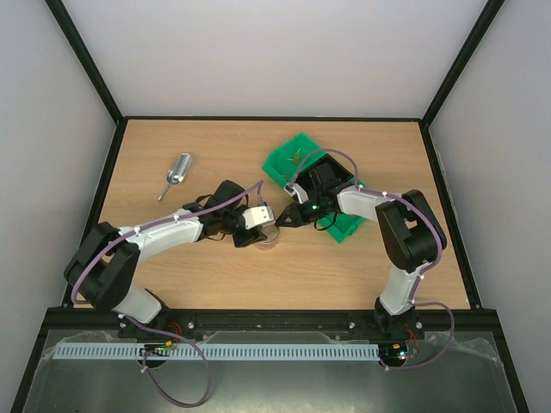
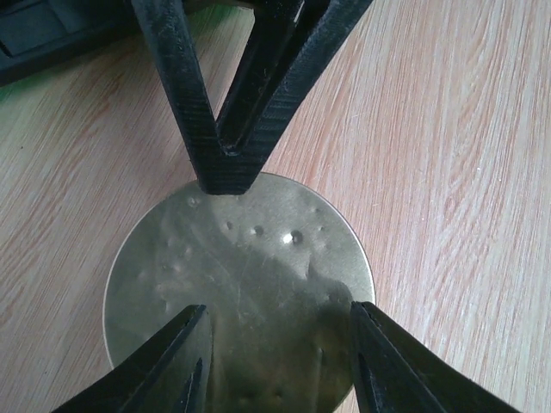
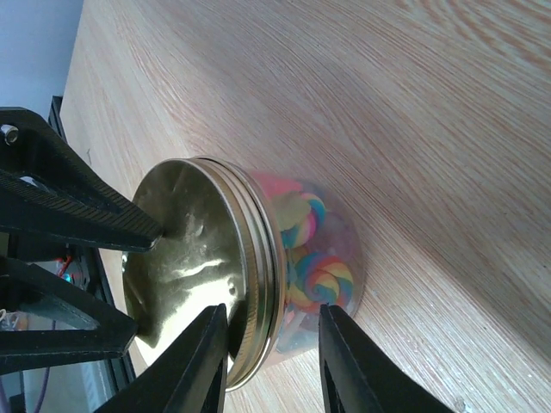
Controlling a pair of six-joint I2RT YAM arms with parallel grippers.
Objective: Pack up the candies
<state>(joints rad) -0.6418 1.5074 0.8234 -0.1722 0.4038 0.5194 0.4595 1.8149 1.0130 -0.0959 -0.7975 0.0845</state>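
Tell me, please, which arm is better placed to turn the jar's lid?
Left, probably: the left claw points straight down over the gold lid, jaws open, so a wrist roll could turn it. The right claw meets the rim sideways.

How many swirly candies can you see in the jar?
2 candies: one higher in the right wrist view, one just below it, both inside the jar. More may be hidden.

Robot lab test cell, not home/shop. Shown by: L arm (image 1: 164, 231) + R arm (image 1: 405, 232) bolted to black rail (image 1: 275, 323) at near edge of wood-laminate bench (image 1: 215, 284). Bench boxed in by plain white panels (image 1: 275, 52) w/ black frame struts (image 1: 86, 60). Slotted white cable duct (image 1: 258, 352) fitted along front. Purple cables (image 1: 207, 370) left exposed.
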